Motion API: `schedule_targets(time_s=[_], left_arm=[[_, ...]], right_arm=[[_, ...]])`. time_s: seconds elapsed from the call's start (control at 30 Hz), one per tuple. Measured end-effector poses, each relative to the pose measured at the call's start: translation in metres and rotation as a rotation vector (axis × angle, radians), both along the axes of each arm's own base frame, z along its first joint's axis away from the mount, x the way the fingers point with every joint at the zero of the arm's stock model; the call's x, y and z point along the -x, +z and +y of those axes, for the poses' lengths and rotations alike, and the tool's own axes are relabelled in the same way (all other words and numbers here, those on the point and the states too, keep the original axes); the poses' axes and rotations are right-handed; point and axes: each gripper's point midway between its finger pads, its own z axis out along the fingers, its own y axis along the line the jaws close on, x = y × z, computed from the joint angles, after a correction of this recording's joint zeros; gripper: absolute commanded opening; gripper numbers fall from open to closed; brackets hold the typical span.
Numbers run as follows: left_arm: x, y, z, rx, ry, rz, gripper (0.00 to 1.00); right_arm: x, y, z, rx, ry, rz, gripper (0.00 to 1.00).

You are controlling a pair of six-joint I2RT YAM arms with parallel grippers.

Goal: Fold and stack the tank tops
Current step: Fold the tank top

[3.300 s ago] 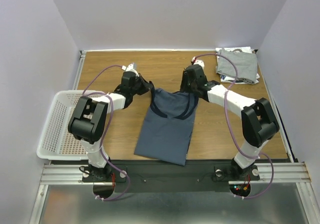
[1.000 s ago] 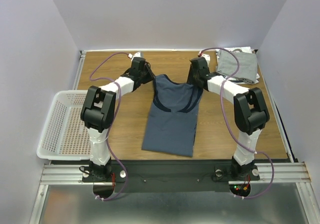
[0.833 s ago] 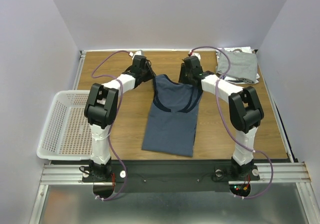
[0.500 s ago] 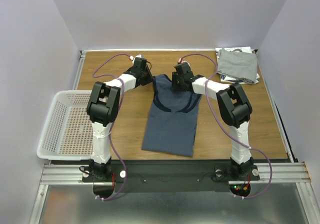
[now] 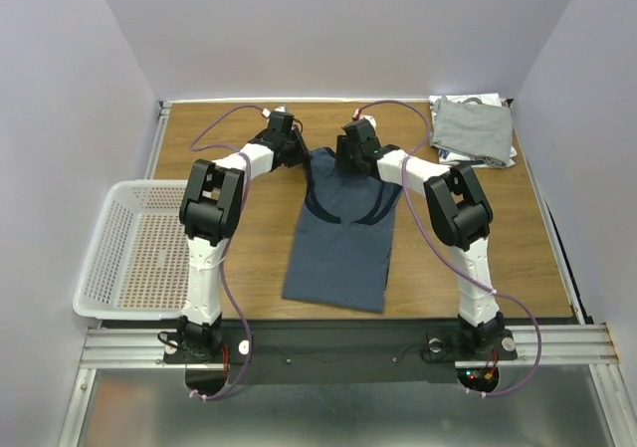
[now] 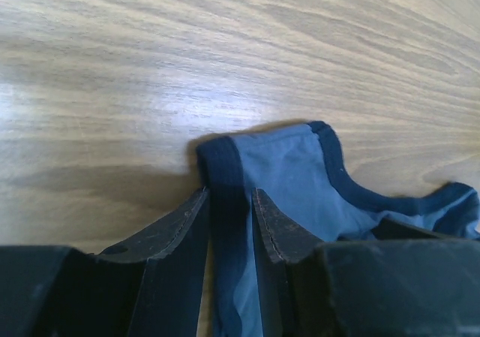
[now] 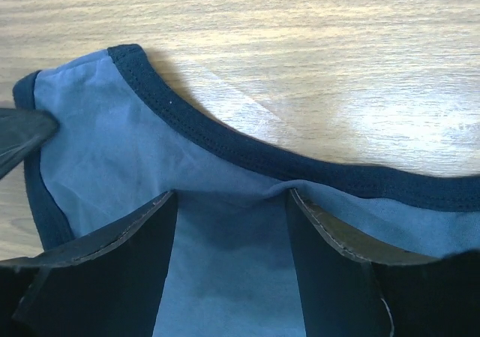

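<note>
Slate-blue tank top spread flat; left gripper part open around shoulder strap, not pinching it yet; right gripper spread wide over neckline, seemingly gripping nothing.

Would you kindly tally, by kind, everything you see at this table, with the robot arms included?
Slate-blue tank top: 1
Folded stack, grey on top with white showing beneath: 1 (the pieces in it cannot be counted)
White mesh basket: 1
Robot arms: 2, left arm and right arm
Total: 5
</note>
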Motion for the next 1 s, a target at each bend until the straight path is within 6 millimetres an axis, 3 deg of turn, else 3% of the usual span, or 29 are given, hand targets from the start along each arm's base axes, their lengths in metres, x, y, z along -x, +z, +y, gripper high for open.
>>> schedule_targets(time_s=[0.37, 0.5, 0.57, 0.67, 0.77, 1.0], left_arm=[[-0.012, -0.006, 0.003, 0.004, 0.044, 0.001, 0.40], [-0.015, -0.005, 0.002, 0.006, 0.049, -0.002, 0.34], [-0.019, -0.007, 0.000, 0.010, 0.052, -0.003, 0.26], [-0.019, -0.008, 0.000, 0.017, 0.059, 0.001, 0.13], [-0.020, -0.008, 0.001, 0.019, 0.072, 0.001, 0.10], [-0.025, -0.007, 0.005, 0.010, 0.104, -0.017, 0.09]], right_arm=[[0.001, 0.002, -0.002, 0.008, -0.006, 0.001, 0.67], [0.002, 0.010, -0.004, 0.008, -0.013, -0.007, 0.66], [0.001, 0.020, -0.005, 0.000, -0.022, -0.022, 0.61], [0.000, 0.035, -0.002, -0.038, -0.033, -0.039, 0.40], [0.002, 0.042, 0.006, -0.084, -0.018, -0.036, 0.30], [-0.001, 0.047, 0.040, -0.239, 0.042, 0.007, 0.27]])
